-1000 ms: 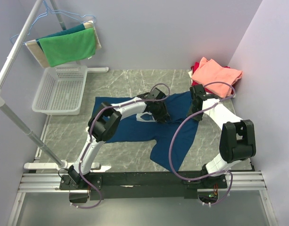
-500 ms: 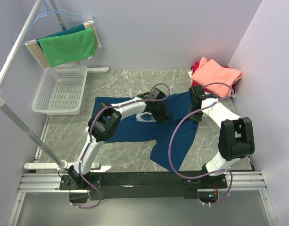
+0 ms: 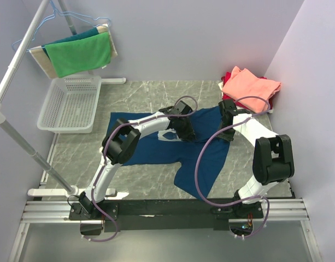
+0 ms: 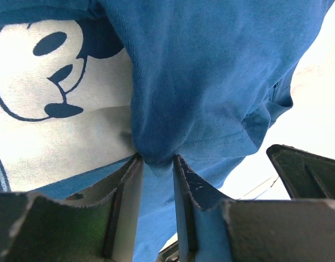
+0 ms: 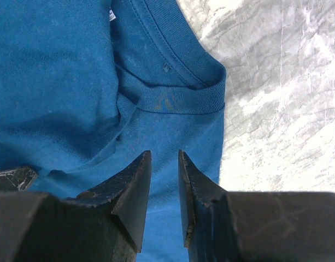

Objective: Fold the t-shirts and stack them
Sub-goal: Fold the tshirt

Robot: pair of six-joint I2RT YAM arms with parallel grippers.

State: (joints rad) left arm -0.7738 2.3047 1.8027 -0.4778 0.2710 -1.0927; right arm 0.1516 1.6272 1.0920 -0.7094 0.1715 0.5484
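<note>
The navy t-shirt is lying across the middle of the desk, and both arms are reaching forward over it with their elbows bent. The left end effector is pinching a fold beside the mouse print. The right end effector is pointing down just below the collar, fingers narrowly parted; I cannot tell whether it is gripping.

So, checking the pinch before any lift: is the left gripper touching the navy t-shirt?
Touching. The left wrist view shows a fold of the navy t-shirt bunched between the fingers of the left gripper, pressed against both inner faces.
</note>
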